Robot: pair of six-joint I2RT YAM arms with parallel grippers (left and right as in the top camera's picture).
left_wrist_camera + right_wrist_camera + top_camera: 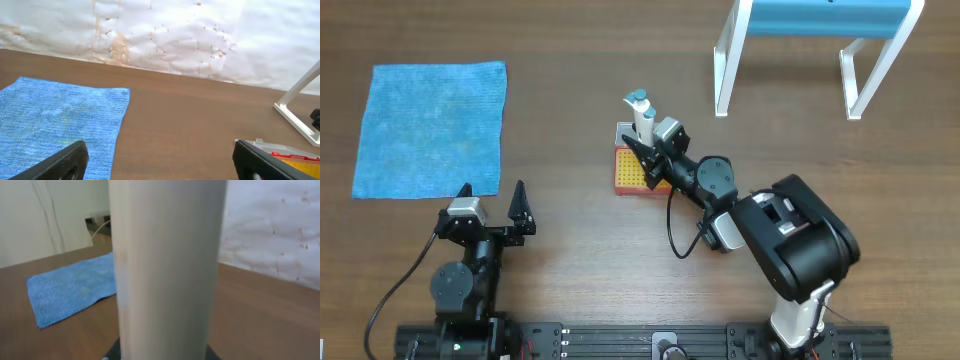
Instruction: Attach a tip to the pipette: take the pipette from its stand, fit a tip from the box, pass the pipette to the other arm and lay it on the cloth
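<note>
Pipette [642,118] stands upright over the orange tip box [629,172] near the middle of the table [570,90], clenched in the right jaws. Its pale barrel rises close in front of the right wrist camera. Whether its lower end touches the box cannot be told. The left jaws are released and spread wide, grasping nothing, low by the near edge of the blue cloth [430,130]. The stand [820,30], blue on white legs, sits well apart at the far right.

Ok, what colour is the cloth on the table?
Blue, plain; the cloth shows best in the top view.
</note>
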